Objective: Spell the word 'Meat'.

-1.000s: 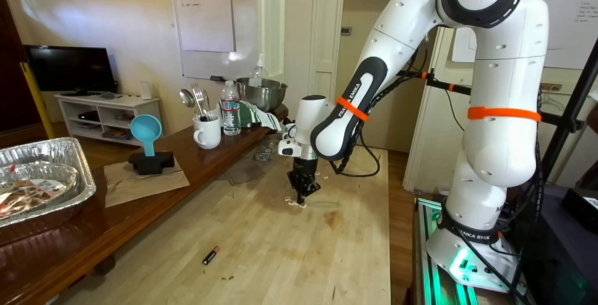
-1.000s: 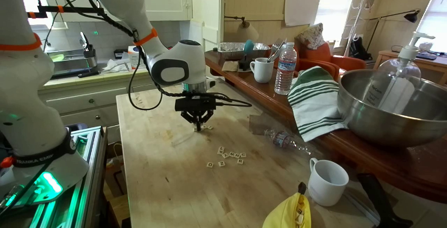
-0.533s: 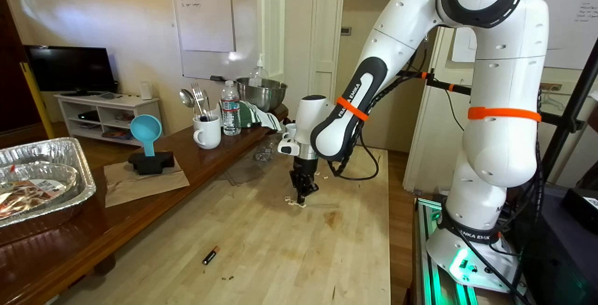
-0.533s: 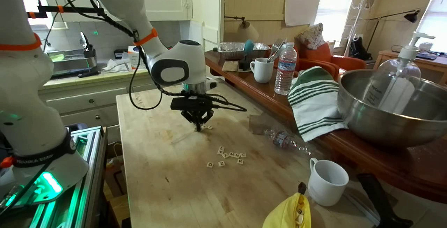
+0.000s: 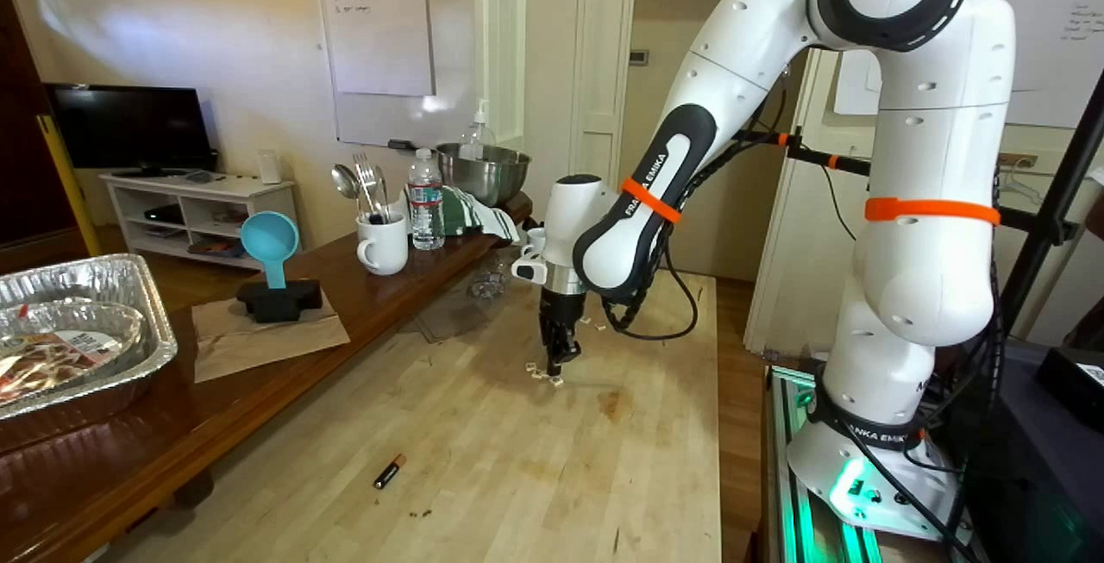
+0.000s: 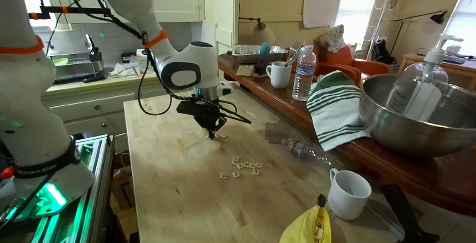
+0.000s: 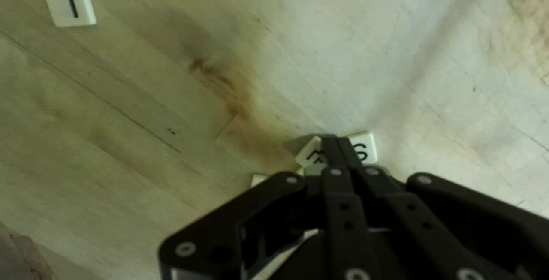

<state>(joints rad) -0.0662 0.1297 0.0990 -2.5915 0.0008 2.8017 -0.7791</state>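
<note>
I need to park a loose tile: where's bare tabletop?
There's bare room between the O tile and yellow pouch, and between the battery and robot-side tabletop edge. It's crowded around the shut fingers, with tiles close by.

The black fingers (image 6: pixel 211 134) are pressed together beside little tiles (image 6: pixel 224 136); letter tiles (image 6: pixel 246 165) are spread on the tabletop (image 6: pixel 186 198).

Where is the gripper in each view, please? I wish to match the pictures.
In an exterior view: the gripper, below the centre.
In an exterior view: the gripper, left of centre, slightly below.
In the wrist view: the gripper, filling much of the lower right.
Shared landmark: the small pale letter tiles beside it.
</note>
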